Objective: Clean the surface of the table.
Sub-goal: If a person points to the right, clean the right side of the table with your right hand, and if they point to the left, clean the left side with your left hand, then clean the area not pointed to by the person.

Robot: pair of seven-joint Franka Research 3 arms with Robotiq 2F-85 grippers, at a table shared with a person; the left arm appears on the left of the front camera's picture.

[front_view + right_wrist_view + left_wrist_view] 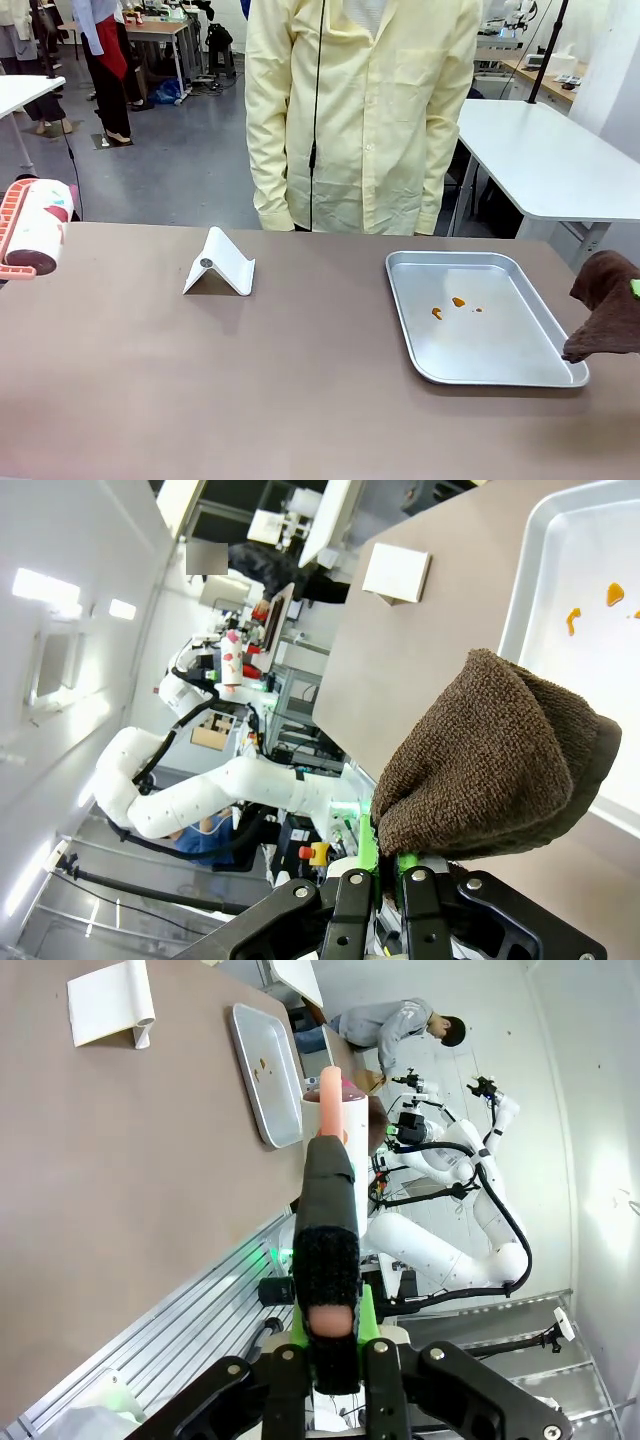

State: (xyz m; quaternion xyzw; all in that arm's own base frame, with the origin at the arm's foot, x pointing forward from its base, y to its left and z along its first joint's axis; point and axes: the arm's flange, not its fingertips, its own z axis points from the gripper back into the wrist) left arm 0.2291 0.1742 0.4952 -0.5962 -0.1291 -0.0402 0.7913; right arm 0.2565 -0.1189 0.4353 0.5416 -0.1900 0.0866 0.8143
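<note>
Looking from the front, we find the table [200, 400] before us, lint roller [35, 235] at its left, brown cloth [605, 320] at its right; the left wrist shows our left gripper [330, 1338] pinching the roller, the right wrist our right gripper [390, 865] clamping the cloth, so wiping seems wholly ahead.
</note>
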